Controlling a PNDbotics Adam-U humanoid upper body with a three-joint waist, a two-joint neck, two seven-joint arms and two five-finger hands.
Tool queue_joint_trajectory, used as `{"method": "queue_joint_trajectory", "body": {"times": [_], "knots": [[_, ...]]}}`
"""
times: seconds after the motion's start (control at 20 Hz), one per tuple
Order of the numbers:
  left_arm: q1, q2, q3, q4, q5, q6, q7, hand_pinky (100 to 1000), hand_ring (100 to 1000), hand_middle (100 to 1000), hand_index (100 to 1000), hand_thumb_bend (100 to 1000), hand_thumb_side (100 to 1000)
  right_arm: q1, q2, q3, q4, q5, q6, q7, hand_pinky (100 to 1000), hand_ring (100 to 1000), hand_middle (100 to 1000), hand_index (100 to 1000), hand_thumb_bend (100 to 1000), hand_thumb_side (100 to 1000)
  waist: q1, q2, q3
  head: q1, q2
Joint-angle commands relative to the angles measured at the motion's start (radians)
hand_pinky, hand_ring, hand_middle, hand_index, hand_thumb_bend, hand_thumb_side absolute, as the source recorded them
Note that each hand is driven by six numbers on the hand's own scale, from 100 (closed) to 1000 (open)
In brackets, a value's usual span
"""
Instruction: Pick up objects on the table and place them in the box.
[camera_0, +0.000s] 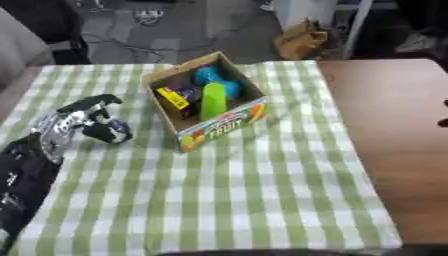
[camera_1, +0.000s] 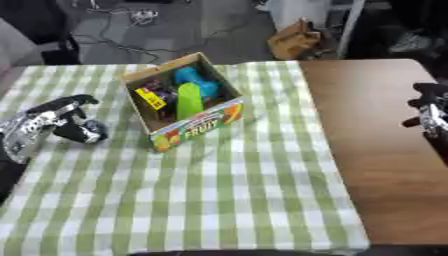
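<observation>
One green piece (camera_0: 213, 101) stands lengthwise in the box (camera_0: 229, 122), upright

The tablecloth (camera_0: 219, 195) looks like soft woven cloth, matt, checked green and white, lying mostly smooth with faint creases. Beside it the bare table (camera_0: 394, 140) is brown wood with a smooth, slightly sheeny finish. The box (camera_0: 223, 125) is plain brown cardboard, matt on its inner walls and flaps, with a glossier printed paper front showing fruit colours. Inside it, the green piece and the blue piece look like smooth moulded plastic, and the yellow piece like printed card. The left hand (camera_0: 92, 122) is black with silvery metal parts that catch the light. The right hand (camera_1: 429, 112) is black with shiny silvery metal parts too.
</observation>
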Motion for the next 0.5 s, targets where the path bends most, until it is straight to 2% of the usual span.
{"method": "queue_joint_trajectory", "body": {"times": [0.05,0.5], "knots": [[-0.029,0.010,0.001,0.003,-0.022,-0.002,-0.002,649,779,901,897,623,339,-0.007,-0.024,-0.004,-0.010,-0.005,-0.003,0.004,600,759,808,822,100,730,-0.006,-0.005,-0.002,-0.002,-0.001],[-0.029,0.003,0.003,0.017,-0.033,-0.006,0.011,642,762,893,890,633,346,-0.007,-0.023,-0.004,-0.010,-0.006,-0.004,0.005,600,759,808,822,100,729,-0.006,-0.004,-0.002,-0.004,-0.001]]}}
